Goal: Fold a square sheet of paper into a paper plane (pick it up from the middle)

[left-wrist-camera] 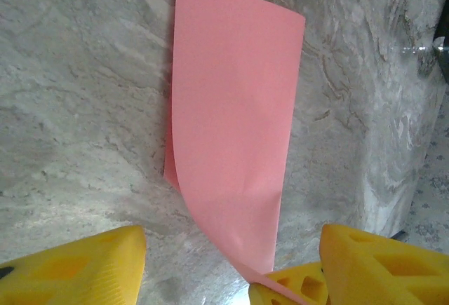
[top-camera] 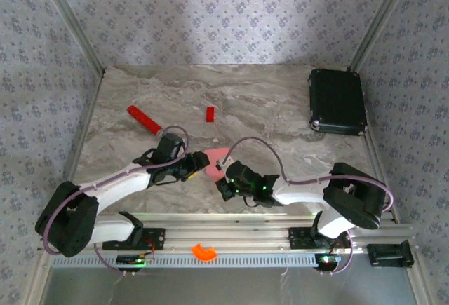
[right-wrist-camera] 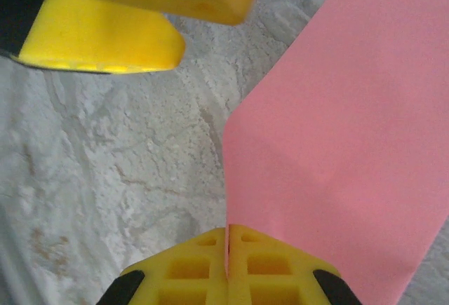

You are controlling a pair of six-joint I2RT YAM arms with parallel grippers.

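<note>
sheet [left-wrist-camera: 231,109]: one, pink
left tool [left-wrist-camera: 224,270]: spread
right tool [right-wrist-camera: 228,249]: pinching sheet
around: one red stick [top-camera: 144,119], one red block [top-camera: 209,113], one black case [top-camera: 337,101]

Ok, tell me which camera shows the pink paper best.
Left wrist: nearly the whole pink paper lies in frame, with its long edges clear. Right wrist shows one end, pinched by the shut right gripper. Top external gives a small pink patch between the arms.

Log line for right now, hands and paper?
left hand: open | right hand: shut on square sheet of paper | paper: one end lifted, rest on table
</note>
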